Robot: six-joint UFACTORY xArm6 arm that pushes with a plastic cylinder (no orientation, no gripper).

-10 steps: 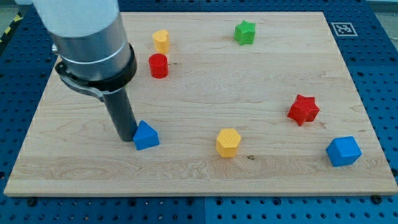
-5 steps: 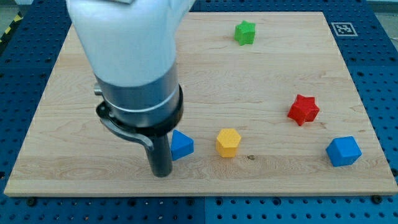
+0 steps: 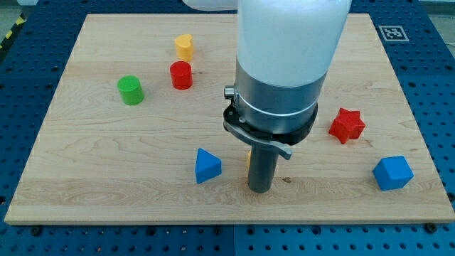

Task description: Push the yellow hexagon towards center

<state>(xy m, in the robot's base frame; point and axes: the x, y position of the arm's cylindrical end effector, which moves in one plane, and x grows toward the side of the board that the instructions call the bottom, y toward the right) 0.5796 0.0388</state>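
Note:
My tip [image 3: 260, 190] rests on the wooden board near the view's bottom middle. The yellow hexagon [image 3: 249, 159] is almost wholly hidden behind the rod; only a thin yellow sliver shows at the rod's left edge, just above the tip. The blue triangular block [image 3: 207, 166] lies to the left of the tip, apart from it.
A green cylinder [image 3: 131, 90], a red cylinder [image 3: 181, 75] and a yellow heart-shaped block [image 3: 184, 46] stand at the upper left. A red star [image 3: 347, 125] and a blue cube [image 3: 392, 173] sit at the right. The arm's body hides the board's upper middle.
The rod moved right along the bottom, from left of the blue triangle to below the yellow hexagon, now hiding it. The blue triangle was pushed right earlier. The green cylinder came into view.

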